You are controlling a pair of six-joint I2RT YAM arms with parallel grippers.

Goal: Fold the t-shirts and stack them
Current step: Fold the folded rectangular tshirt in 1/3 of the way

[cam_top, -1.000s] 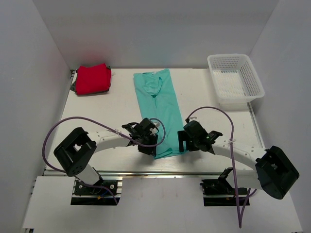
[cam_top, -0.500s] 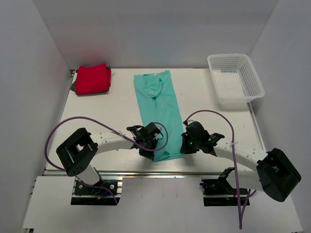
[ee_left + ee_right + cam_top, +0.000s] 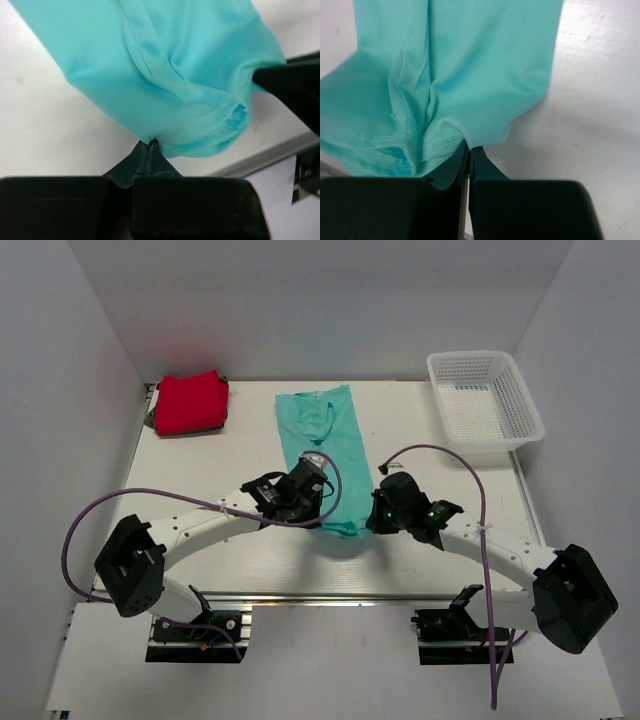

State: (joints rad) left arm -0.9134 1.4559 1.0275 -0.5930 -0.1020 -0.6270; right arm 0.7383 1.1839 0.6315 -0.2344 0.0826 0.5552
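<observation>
The left gripper [image 3: 150,146] and right gripper [image 3: 469,148] each pinch the near hem of the teal shirt [image 3: 335,445]. The red shirt [image 3: 190,403] sits folded far left.

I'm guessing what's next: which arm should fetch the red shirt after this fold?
Probably left: the red shirt lies far left, on its side. The left pincer and right pincer clamp the teal shirt.

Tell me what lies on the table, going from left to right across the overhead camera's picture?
folded red t-shirt → teal t-shirt, laid out long → white mesh basket
</observation>
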